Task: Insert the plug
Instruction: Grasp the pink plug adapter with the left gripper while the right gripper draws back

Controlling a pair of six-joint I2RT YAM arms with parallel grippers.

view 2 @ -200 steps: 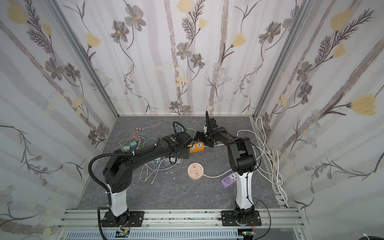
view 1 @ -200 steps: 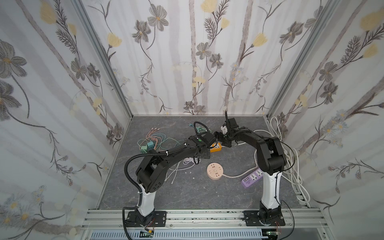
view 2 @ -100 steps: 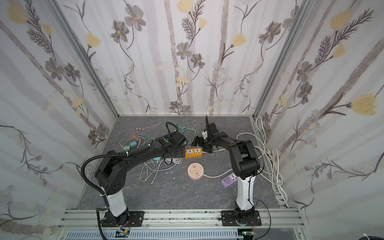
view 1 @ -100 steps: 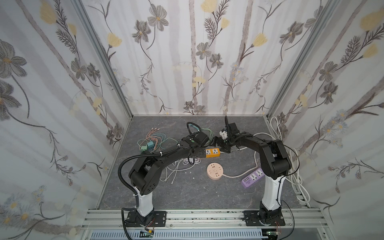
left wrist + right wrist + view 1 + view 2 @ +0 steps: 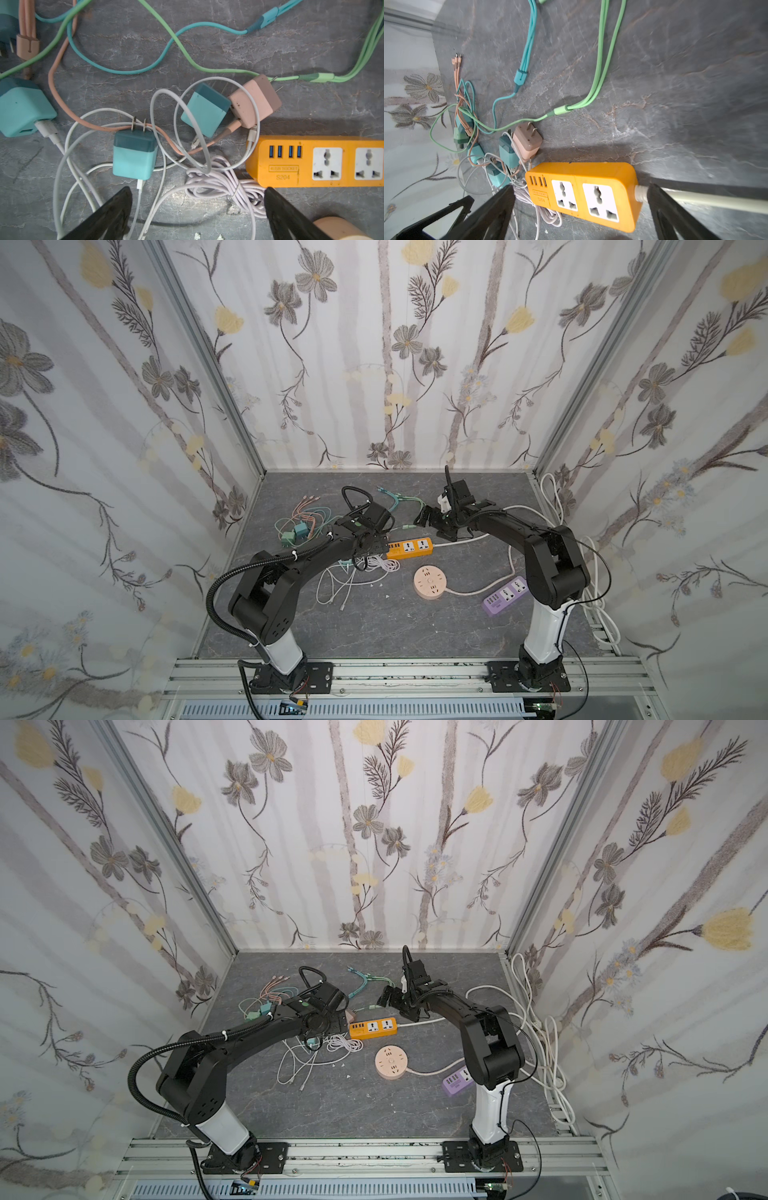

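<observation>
Two hands (image 5: 197, 189) (image 5: 580, 186) back, one orange strip (image 5: 409, 548)

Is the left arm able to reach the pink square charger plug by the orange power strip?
Probably yes: the open left gripper hovers close above; only a thin white cable loops over the pink charger plug, and a teal charger touches one side.

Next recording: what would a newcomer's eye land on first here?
The orange power strip mid-table stands out, both sockets empty, with the open left gripper at its USB end and the open right gripper close by. Beside the USB end lies a tangle of teal chargers, a pink charger and white cables.
</observation>
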